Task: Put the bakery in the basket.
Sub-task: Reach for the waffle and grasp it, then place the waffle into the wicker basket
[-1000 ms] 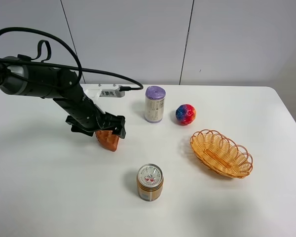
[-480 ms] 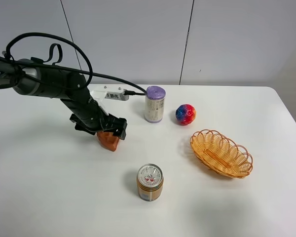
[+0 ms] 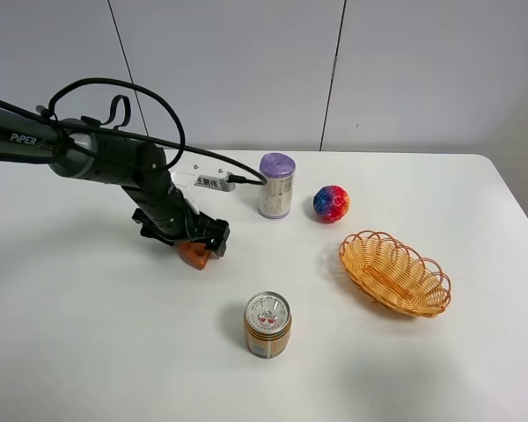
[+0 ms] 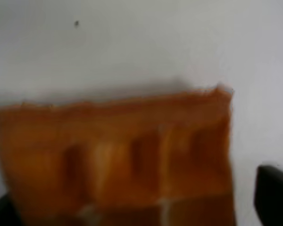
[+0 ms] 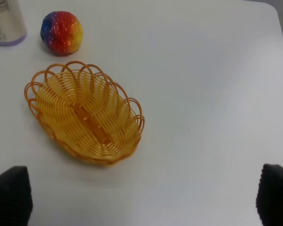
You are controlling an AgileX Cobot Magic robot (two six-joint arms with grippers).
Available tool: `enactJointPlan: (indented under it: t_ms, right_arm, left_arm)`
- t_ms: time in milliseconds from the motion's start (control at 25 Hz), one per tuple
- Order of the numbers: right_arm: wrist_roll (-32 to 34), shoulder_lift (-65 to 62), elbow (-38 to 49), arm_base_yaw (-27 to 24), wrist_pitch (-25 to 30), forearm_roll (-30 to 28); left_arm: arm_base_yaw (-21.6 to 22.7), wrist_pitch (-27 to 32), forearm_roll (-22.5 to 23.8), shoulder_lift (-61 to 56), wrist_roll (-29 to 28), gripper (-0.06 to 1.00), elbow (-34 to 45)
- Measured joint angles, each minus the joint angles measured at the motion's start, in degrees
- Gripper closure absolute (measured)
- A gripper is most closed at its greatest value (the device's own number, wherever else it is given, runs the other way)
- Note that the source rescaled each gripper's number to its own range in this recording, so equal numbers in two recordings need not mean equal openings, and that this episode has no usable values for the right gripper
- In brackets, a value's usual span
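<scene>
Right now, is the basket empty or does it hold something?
Empty: the basket shows only bare weave inside; the bakery is still at the left gripper.

bare table [image 3: 475,220] around basket [image 3: 394,272], gold can [image 3: 267,324] and ball [image 3: 331,203] flanking the way

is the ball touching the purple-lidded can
Apart. The exterior high view shows bare table between the ball and the purple-lidded can.

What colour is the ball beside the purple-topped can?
The ball is multicoloured: blue, red and yellow patches. The right wrist view shows it best.
</scene>
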Motion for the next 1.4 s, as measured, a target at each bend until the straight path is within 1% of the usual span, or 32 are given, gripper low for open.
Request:
enactJointPlan:
  t_ms: [80, 120, 160, 200, 240, 280, 480, 680, 880, 1000, 1160, 1280, 1400]
  right_arm:
    - [0.00, 0.00, 0.00, 0.00, 0.00, 0.00]
    - [0.00, 0.00, 0.00, 0.00, 0.00, 0.00]
    - [0.00, 0.00, 0.00, 0.00, 0.00, 0.00]
    - [0.00, 0.00, 0.00, 0.00, 0.00, 0.00]
    - [0.00, 0.00, 0.00, 0.00, 0.00, 0.00]
    - [0.00, 0.00, 0.00, 0.00, 0.00, 0.00]
    - [0.00, 0.00, 0.00, 0.00, 0.00, 0.00]
    - [0.00, 0.00, 0.00, 0.00, 0.00, 0.00]
    - [0.00, 0.00, 0.00, 0.00, 0.00, 0.00]
    - [0.00, 0.00, 0.00, 0.00, 0.00, 0.00]
    - [0.00, 0.00, 0.00, 0.00, 0.00, 0.00]
    - [0.00, 0.00, 0.00, 0.00, 0.00, 0.00]
    - [0.00, 0.00, 0.00, 0.00, 0.00, 0.00]
  left_arm:
    - [0.00, -0.12, 0.11, 0.14, 0.11, 0.15, -0.17]
    - [0.00, -0.23, 0.18, 0.26, 0.11, 0.20, -0.17]
    - [0.00, -0.29, 0.37, 0.32, 0.11, 0.31, -0.17]
    - [0.00, -0.53, 0.49, 0.39, 0.05, 0.47, -0.22]
    - [0.00, -0.66, 0.49, 0.60, 0.05, 0.74, -0.28]
    - [0.00, -0.66, 0.42, 0.66, 0.05, 0.94, -0.33]
    - [0.00, -0.21, 0.33, 0.71, 0.11, 0.94, -0.69]
    - [-0.22, 2.22, 0.39, -0.67, 0.11, 0.94, -2.68]
    - [-0.61, 3.37, 1.17, -7.44, 0.32, 0.94, -8.02]
    - [-1.80, 4.94, 1.68, -10.92, 1.36, 0.94, -11.34]
    - [-6.28, 7.57, 1.82, -13.34, 3.25, 0.94, -16.23]
    - [-11.33, 8.27, 1.82, -13.32, 4.56, 0.94, -19.45]
    - [-16.95, 8.28, 1.82, -12.59, 5.18, 0.94, -20.87]
